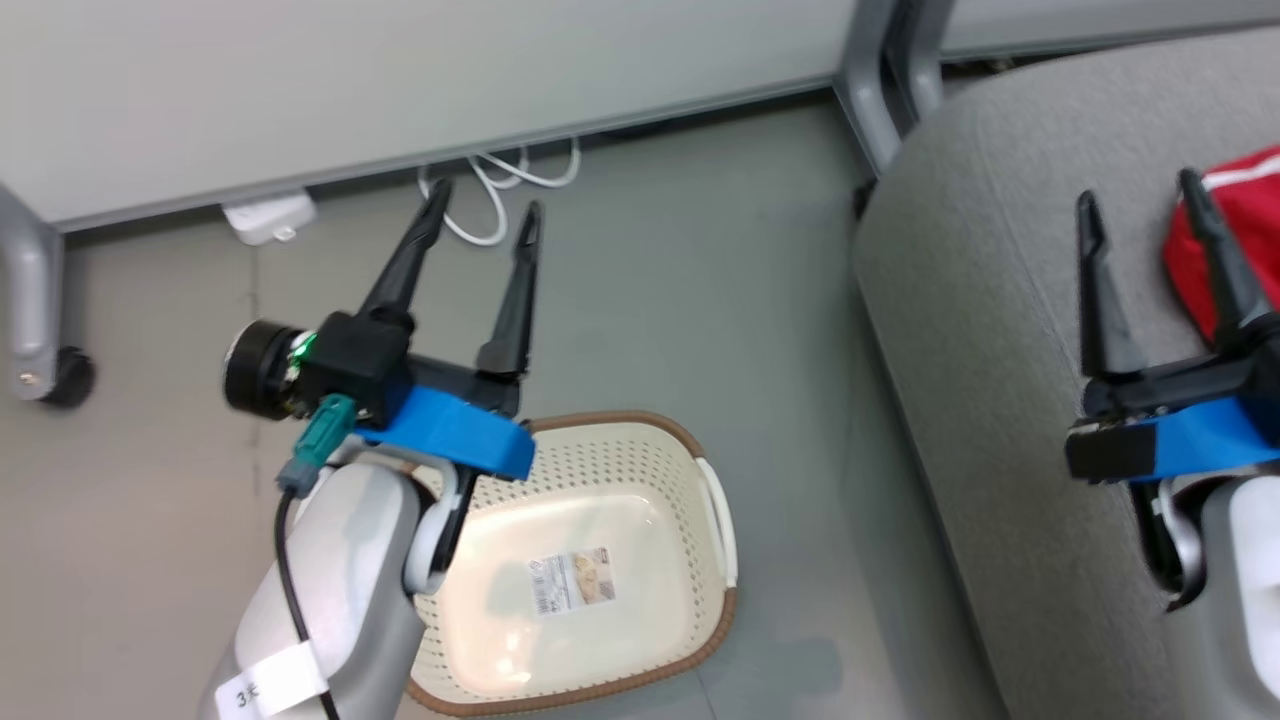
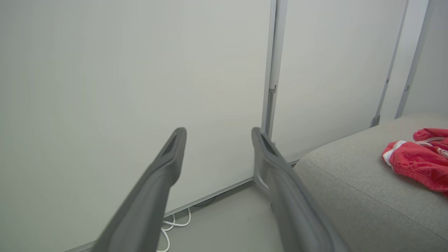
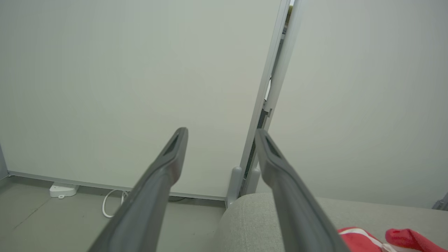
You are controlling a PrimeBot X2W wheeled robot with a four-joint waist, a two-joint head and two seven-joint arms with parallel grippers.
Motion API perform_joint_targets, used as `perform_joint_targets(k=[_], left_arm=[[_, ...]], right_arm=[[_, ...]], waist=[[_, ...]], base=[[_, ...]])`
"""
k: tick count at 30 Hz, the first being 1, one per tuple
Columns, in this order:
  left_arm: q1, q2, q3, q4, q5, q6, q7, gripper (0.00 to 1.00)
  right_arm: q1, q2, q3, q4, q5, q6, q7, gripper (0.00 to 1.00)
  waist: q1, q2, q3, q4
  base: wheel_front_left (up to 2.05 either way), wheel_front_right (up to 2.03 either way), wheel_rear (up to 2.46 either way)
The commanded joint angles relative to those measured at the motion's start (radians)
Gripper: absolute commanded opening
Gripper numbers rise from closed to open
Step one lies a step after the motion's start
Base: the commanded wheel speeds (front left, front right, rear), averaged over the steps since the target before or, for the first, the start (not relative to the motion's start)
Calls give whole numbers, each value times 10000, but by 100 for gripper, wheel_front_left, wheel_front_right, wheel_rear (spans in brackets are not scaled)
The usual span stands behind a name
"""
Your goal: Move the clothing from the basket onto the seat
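The cream perforated basket with its brown rim stands on the floor at the bottom centre, holding nothing but a barcode sticker on its base. Red clothing with white trim lies on the grey seat at the right; it also shows in the left wrist view and the right wrist view. My left gripper hovers open above the floor, just beyond the basket's far rim. My right gripper hangs open over the seat, beside the clothing, with nothing between its fingers.
Pale partition panels on grey wheeled legs close off the far side. A white power adapter and looped white cable lie on the grey floor at the panel's foot. Open floor separates basket and seat.
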Motion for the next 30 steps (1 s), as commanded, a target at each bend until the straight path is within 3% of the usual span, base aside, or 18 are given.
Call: perform_joint_targets(k=[1,15,30], left_arm=[[324,-23,355,-66,121,6,-45,100],[2433,-453,2351,-277,790,-356,-38,100],[4005,-766,3274,-408,1048,-823,-39,100]], right_arm=[[273,110,130,41,15,1,-4,100],[1984,795,133,192,323,1,-2,100],[3335,1141,-273,743,565,1,-4,100]], waist=[[1,0,-514,545],[1,0,-1740,1406],[1,0,-2531,1689]], base=[[0,0,0],[0,0,0],[0,0,0]])
